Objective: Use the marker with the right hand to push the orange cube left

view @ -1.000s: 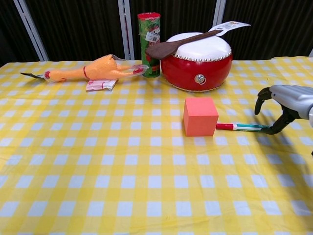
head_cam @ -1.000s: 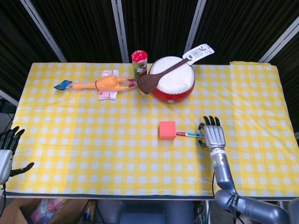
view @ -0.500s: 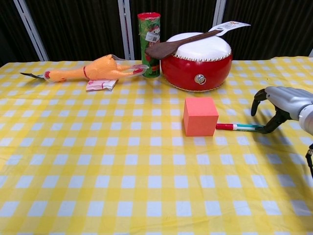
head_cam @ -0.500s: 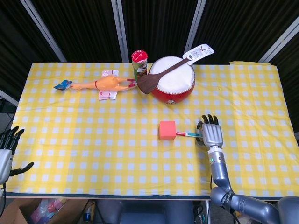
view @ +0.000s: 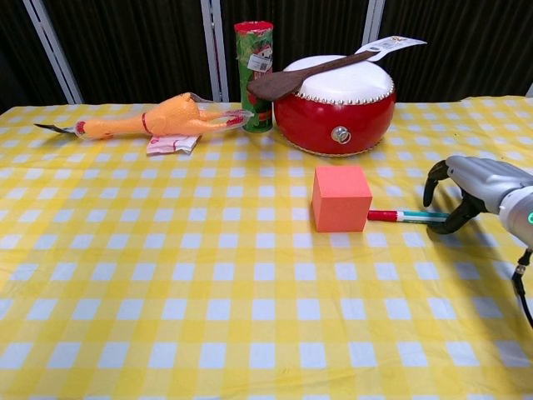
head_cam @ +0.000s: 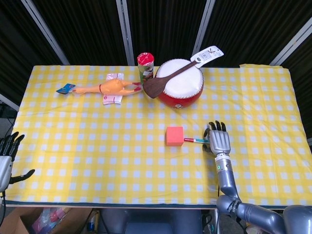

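Setting: robot test or demonstration booth, not a home. Evidence: tabletop (head_cam: 73, 161) under a yellow checked cloth, backed by black ribbed curtain panels (head_cam: 165, 27) with bare metal struts (head_cam: 124, 29). Beyond the right hand (head_cam: 219, 141) and to its left, unrelated props: red drum (head_cam: 187, 92), wooden spatula with tag (head_cam: 168, 80), snack canister (head_cam: 145, 66), rubber chicken (head_cam: 105, 88). Cardboard box (head_cam: 12, 225) under the near edge.

The far end of the marker (view: 410, 216) goes under the right hand (view: 466, 187), so I cannot tell if the fingers grip it. The left hand (head_cam: 7, 158) is cut off by the picture's edge. The spoon's tag (head_cam: 209, 53) has print too small to read.
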`<state>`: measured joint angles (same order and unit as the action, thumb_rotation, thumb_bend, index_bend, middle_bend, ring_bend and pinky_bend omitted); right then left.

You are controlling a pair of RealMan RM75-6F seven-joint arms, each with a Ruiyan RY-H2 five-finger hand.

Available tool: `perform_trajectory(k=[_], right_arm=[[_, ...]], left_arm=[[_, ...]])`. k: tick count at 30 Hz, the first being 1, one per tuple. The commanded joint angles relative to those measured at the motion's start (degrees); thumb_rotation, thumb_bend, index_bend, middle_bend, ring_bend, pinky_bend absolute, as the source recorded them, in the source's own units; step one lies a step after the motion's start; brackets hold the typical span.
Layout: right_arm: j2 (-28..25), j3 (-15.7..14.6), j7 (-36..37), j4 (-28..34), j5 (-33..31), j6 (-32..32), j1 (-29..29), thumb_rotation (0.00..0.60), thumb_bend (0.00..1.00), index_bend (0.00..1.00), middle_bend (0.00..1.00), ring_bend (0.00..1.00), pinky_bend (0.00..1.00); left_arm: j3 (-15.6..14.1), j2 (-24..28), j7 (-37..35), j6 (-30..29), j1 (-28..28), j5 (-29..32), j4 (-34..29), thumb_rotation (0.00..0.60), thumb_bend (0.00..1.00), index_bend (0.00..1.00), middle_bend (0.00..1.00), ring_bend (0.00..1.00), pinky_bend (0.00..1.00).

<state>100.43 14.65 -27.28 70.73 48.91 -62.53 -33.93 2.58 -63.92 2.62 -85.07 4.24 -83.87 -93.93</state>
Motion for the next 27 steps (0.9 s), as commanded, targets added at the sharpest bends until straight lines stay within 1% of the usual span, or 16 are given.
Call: perform_trajectory(k=[1, 4, 9, 11, 17, 21, 27], right_arm=[[0.56, 0.12, 0.41, -0.99, -0.08, 0.47, -0.11, 0.6, 0.34, 0.52, 0.18, 0.0, 0.0], [0.83, 0.08, 0.5, -1.73, -0.03, 0.87, -0.19, 0.6, 0.35, 0.58, 0.2, 0.0, 0.0], [1.08, -0.05, 1.69, -2.32, 1.07, 1.14, -0.08, 0.6, 0.47, 0.65, 0.22, 0.0, 0.0], [1.0, -0.35, 1.84, -2.37, 1.68, 1.1, 0.05, 0.6, 0.49, 0.67, 0.22, 0.0, 0.0], [-0.05, -0.49, 1.88, -1.34, 2.68, 0.81, 0.39, 0.6, 0.53, 0.67, 0.22, 0.0, 0.0], [-2.3, -0.18, 1.96, 0.6, 4.11, 0.02, 0.54, 0.6, 0.53, 0.67, 0.22, 0.0, 0.0], [-6.25, -0.08, 2.07, 2.97, 4.95, 1.01, 0.65, 0.6, 0.54, 0.67, 0.22, 0.0, 0.0]], left_arm=[[0.06, 0.04, -0.16, 0.04, 0.01, 0.11, 0.0, 0.6, 0.0, 0.0, 0.0, 0.0, 0.0], [0.13, 0.08, -0.31, 0.16, 0.05, 0.25, 0.03, 0.6, 0.0, 0.0, 0.0, 0.0, 0.0], [0.16, 0.13, -0.48, 0.13, 0.05, 0.22, 0.04, 0.6, 0.0, 0.0, 0.0, 0.0, 0.0], [0.2, 0.16, -0.61, 0.15, 0.04, 0.3, -0.01, 0.6, 0.0, 0.0, 0.0, 0.0, 0.0], [0.15, 0.19, -0.72, 0.05, -0.02, 0.19, -0.16, 0.6, 0.0, 0.0, 0.0, 0.0, 0.0], [0.11, 0.22, -0.79, -0.02, -0.08, 0.12, -0.24, 0.6, 0.0, 0.0, 0.0, 0.0, 0.0], [0.09, 0.26, -0.91, 0.1, -0.14, 0.32, -0.43, 0.6, 0.0, 0.0, 0.0, 0.0, 0.0]])
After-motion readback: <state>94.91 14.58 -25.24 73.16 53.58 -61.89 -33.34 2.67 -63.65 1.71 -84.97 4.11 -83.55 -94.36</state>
